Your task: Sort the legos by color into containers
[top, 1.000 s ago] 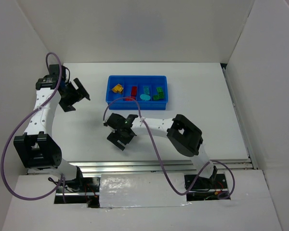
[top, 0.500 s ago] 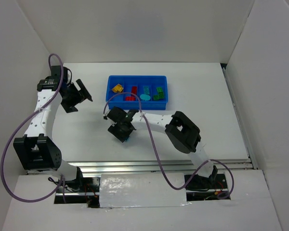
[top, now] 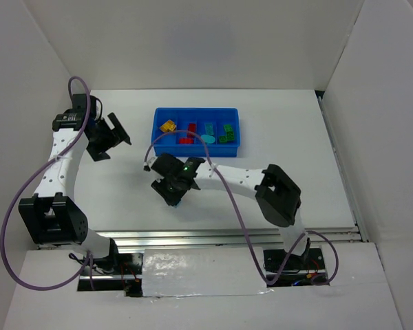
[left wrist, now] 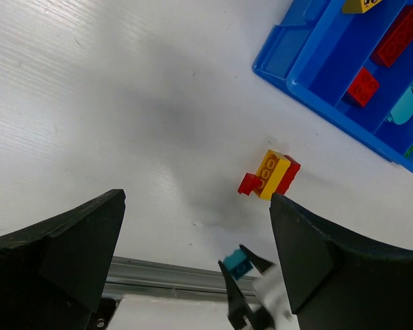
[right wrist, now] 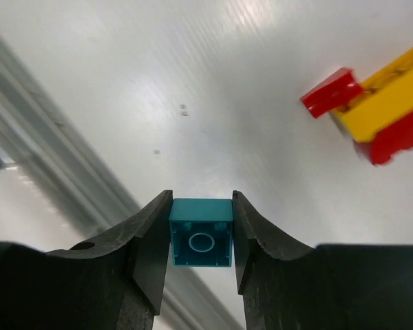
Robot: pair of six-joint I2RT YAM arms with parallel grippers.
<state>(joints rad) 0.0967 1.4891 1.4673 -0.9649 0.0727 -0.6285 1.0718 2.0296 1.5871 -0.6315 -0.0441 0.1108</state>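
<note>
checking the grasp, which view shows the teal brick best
Right wrist: the teal brick sits centred and large between both fingers. Left wrist shows it tiny near the bottom edge; top external shows barely a blue speck.

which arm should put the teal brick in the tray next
Right. The right gripper has the teal brick pinched between its fingers, on the near side of the blue tray. The left gripper hangs open and empty off the tray's left end.
</note>
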